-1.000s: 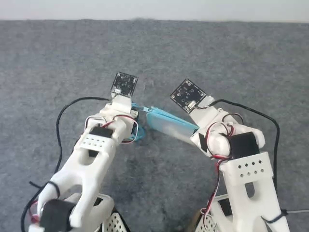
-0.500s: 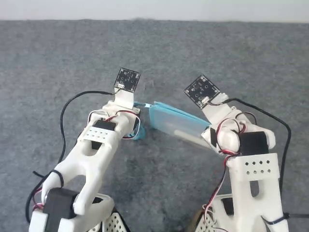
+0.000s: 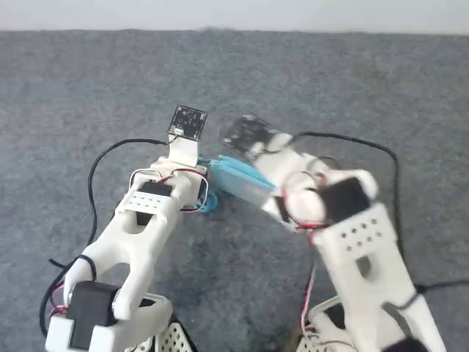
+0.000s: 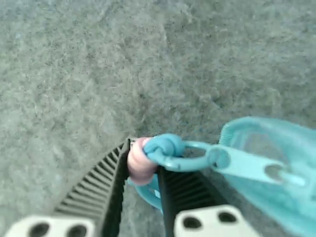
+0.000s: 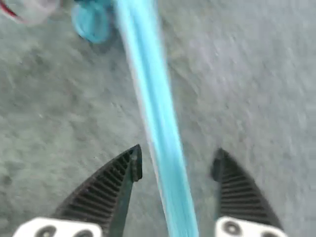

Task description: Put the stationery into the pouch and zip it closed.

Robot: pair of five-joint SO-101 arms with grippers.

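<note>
Right now my left gripper (image 4: 143, 160) is pinched tight on the zipper cord (image 4: 170, 147), ready to pull, I judge; the pouch (image 3: 236, 181) sits mid-table between both arms, my right gripper (image 5: 175, 165) opening astride its edge, no longer holding it

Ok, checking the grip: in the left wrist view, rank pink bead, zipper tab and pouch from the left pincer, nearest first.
1. Pink bead, clamped in the left pincer.
2. Zipper tab, beyond the cord loop.
3. Pouch, farthest out.
</note>
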